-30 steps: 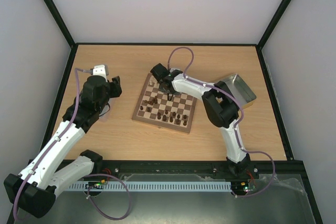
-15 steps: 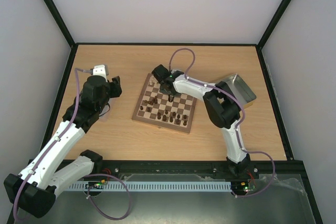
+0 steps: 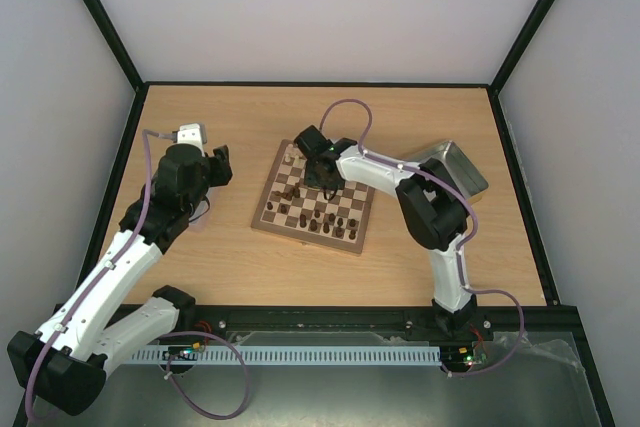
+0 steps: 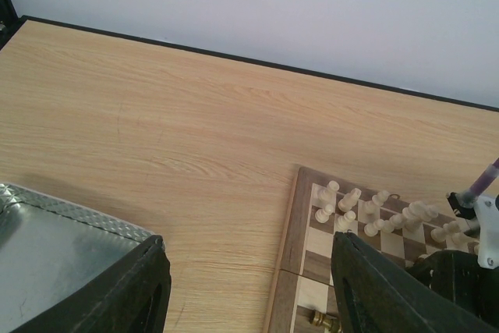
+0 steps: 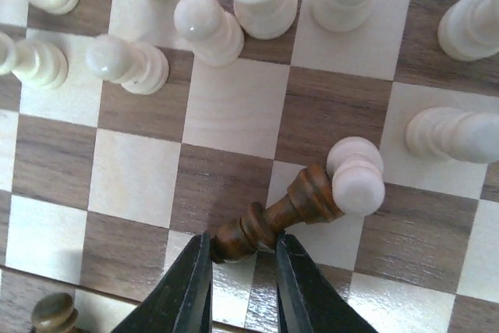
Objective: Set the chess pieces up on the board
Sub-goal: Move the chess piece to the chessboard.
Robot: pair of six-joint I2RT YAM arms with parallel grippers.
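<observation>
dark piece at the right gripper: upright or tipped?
Tipped. The dark piece slants across the squares, its narrow end pinched by the right gripper and its wide base beside a cream pawn.

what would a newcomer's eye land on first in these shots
The right hand, reaching over the far half of the board, pinches a dark brown piece by its top. The piece is tilted, with its base against a cream pawn. The left hand hangs open over the table left of the board, and a metal tray sits near the table's right edge.
</observation>
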